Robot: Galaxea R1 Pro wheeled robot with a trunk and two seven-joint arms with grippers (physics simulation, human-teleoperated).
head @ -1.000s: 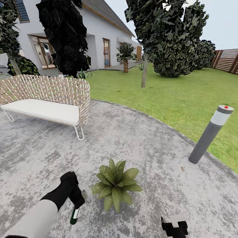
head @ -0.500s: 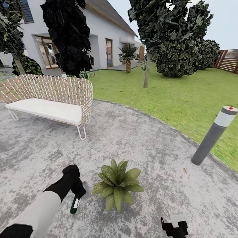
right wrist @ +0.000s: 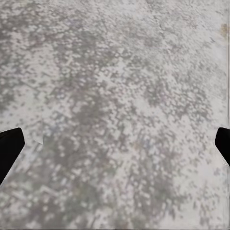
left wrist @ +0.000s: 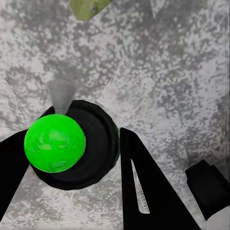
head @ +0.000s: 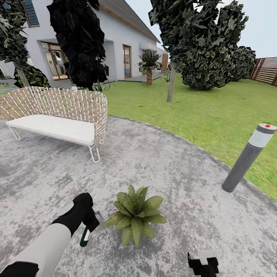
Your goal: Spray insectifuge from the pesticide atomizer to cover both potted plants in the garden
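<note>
The right wrist view looks down on the patio (right wrist: 120, 115), a mottled grey surface speckled with lighter and darker patches, darker across the middle and lower part, paler toward one upper corner. Two black fingertips (right wrist: 9, 148) of the right gripper (right wrist: 115, 148) poke in at opposite edges of the picture, the jaws spread wide with bare patio between them and nothing held. A small tan fleck (right wrist: 224, 29) lies on the grey near one edge

Potted plant (head: 135, 217) — right of atomizer (head: 85, 237)
</note>
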